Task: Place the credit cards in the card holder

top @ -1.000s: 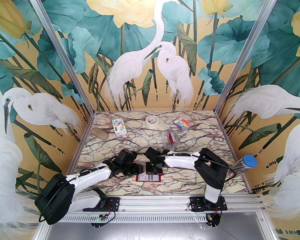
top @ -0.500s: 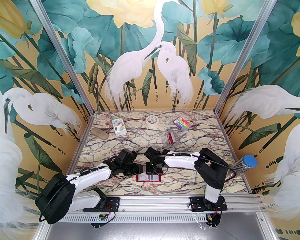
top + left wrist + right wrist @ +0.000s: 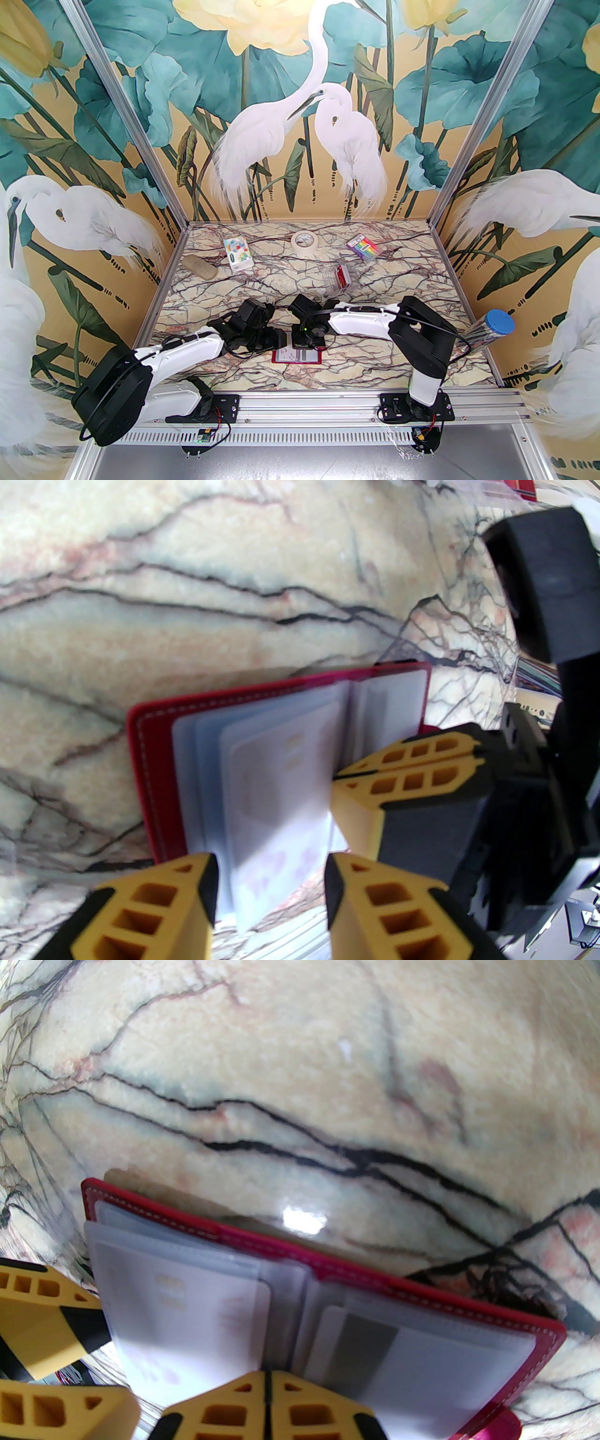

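Observation:
The card holder (image 3: 296, 356) lies open on the marble near the front edge, red-rimmed with clear sleeves (image 3: 140, 742) (image 3: 211, 1229). A pale card with faint pink print (image 3: 276, 803) (image 3: 187, 1311) rests partly in its left sleeves. The card's near end lies between the spread fingers of my left gripper (image 3: 271, 888) (image 3: 277, 342). I cannot tell whether they touch its edges. A card with a dark stripe (image 3: 365, 1349) sits in the right-hand sleeve. My right gripper (image 3: 267, 1400) (image 3: 344, 780) (image 3: 307, 346) is shut, its tips pressing on the holder near the spine.
Behind the arms stand a clear plastic box with red contents (image 3: 340, 277), a rainbow-striped packet (image 3: 363, 247), a tape roll (image 3: 304, 242), a white printed box (image 3: 237, 253) and a beige lump (image 3: 200, 267). A blue-capped tube (image 3: 492, 328) leans at the right edge.
The left arm's elbow has edged very slightly to the right. Both grippers and the holder keep their places.

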Motion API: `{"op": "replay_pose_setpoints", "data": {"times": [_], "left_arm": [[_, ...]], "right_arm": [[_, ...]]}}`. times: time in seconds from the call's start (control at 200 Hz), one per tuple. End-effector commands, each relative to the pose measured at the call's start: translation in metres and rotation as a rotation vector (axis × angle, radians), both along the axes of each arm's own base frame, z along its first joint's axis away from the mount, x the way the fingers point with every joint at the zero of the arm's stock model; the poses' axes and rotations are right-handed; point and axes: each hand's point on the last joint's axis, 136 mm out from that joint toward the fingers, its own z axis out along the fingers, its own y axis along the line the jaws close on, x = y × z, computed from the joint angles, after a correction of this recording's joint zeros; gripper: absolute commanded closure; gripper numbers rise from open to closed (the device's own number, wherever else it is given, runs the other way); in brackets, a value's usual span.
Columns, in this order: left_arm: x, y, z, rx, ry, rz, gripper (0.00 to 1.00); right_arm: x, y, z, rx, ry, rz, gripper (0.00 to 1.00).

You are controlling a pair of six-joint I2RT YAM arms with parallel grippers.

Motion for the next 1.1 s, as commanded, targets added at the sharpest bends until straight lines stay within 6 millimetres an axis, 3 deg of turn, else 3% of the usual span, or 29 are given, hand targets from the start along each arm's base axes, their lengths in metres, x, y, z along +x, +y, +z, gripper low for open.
{"op": "replay_pose_setpoints", "data": {"times": [0.0,0.365,0.61,0.83,1.095], "left_arm": [[-0.002,-0.002,-0.004,0.004,0.003,-0.012,0.57],[-0.001,-0.008,0.009,-0.042,-0.02,-0.02,0.59],[0.002,-0.02,0.023,-0.13,-0.041,-0.029,0.6],[0.001,-0.026,0.029,-0.172,-0.045,-0.031,0.6],[0.004,-0.044,0.037,-0.261,-0.052,-0.026,0.6]], "right_arm": [[-0.002,-0.007,-0.014,-0.044,0.007,0.006,0.93],[-0.002,-0.006,-0.012,-0.04,0.005,0.007,0.93],[0.003,-0.005,0.006,-0.018,-0.032,0.003,0.91],[0.011,-0.011,0.028,-0.016,-0.076,-0.018,0.69],[0.028,-0.039,0.046,-0.013,-0.118,-0.09,0.63]]}}
